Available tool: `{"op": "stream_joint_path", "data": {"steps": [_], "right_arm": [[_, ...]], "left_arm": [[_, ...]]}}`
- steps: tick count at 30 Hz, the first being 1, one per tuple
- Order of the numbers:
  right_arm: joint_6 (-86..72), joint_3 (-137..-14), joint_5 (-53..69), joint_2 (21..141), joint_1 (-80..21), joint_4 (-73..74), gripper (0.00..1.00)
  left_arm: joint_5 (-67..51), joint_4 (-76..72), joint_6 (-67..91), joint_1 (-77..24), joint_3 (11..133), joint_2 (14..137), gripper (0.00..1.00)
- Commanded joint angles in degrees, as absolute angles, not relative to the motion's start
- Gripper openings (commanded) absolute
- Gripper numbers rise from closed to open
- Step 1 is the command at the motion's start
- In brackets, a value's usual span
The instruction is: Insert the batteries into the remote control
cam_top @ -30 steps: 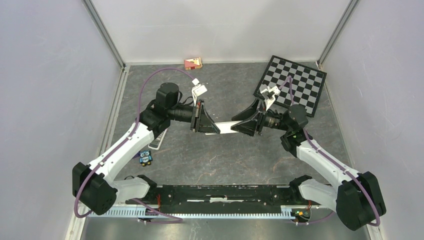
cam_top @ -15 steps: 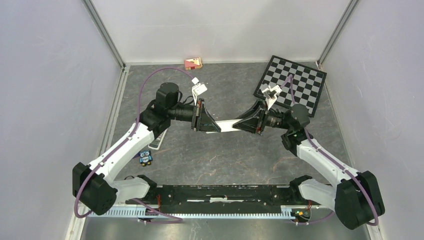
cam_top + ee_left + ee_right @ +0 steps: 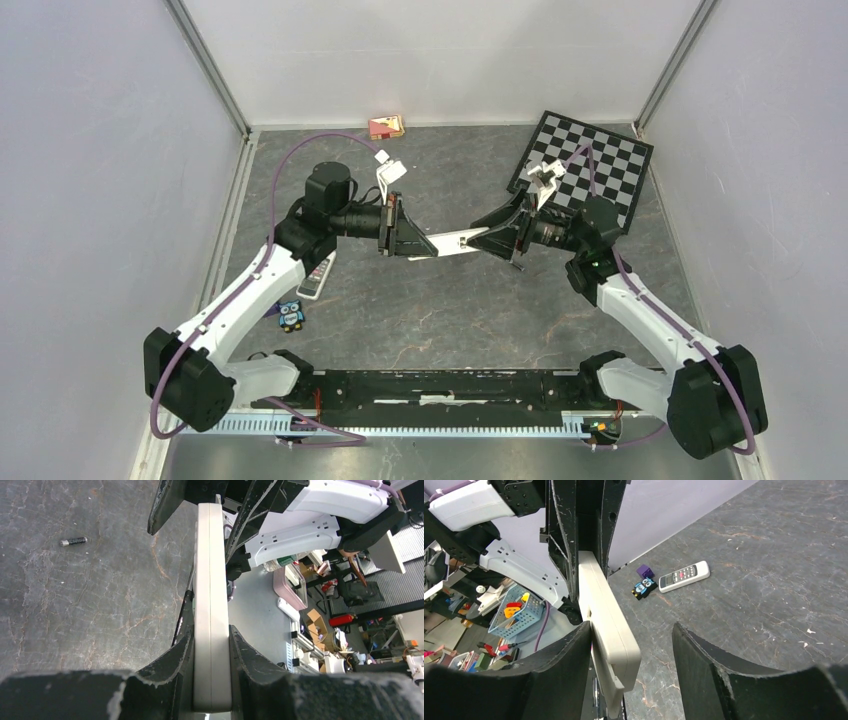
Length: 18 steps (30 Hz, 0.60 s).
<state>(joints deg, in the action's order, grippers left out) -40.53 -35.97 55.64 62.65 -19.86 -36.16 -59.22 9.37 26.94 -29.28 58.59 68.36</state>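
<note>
My left gripper (image 3: 425,247) is shut on one end of a white remote control (image 3: 455,243) and holds it in the air above the table's middle. In the left wrist view the remote (image 3: 210,570) is clamped edge-on between both fingers of this gripper (image 3: 211,635). My right gripper (image 3: 482,236) is open around the remote's other end. In the right wrist view the remote (image 3: 606,615) lies against this gripper's (image 3: 631,627) left finger, with a wide gap to the right finger. A thin panel on the remote sits offset past its end. One slim dark battery (image 3: 73,541) lies on the table.
A second white remote (image 3: 316,278) lies on the table under the left arm, also in the right wrist view (image 3: 684,575). An owl toy (image 3: 291,315) and a purple cube (image 3: 644,571) lie near it. A checkerboard (image 3: 585,170) is at the back right, a small red box (image 3: 386,127) at the back.
The held remote has tilted, its right end now farther back. The right gripper has shifted slightly back with it. The left gripper has turned slightly.
</note>
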Motion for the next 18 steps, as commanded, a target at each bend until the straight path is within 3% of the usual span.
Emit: {"op": "stream_joint_path", "data": {"steps": [1, 5, 12, 18], "right_arm": [[-36.6, -37.9, 50.0, 63.7, -19.1, -29.2, 0.64], [-39.2, -38.6, 48.7, 64.1, -19.1, -30.2, 0.61], [-39.4, -42.3, 46.9, 66.5, -19.1, -21.8, 0.42], [-38.9, -41.8, 45.5, 67.3, -19.0, -19.2, 0.35]], "left_arm": [[-64.9, 5.2, 31.1, -29.3, 62.6, 67.4, 0.02], [-62.7, 9.5, 28.9, -28.6, 63.2, 68.9, 0.02], [-59.0, 13.4, 28.5, -26.5, 63.1, 71.6, 0.02], [-55.9, 18.4, 24.7, -26.0, 63.5, 73.4, 0.02]]}}
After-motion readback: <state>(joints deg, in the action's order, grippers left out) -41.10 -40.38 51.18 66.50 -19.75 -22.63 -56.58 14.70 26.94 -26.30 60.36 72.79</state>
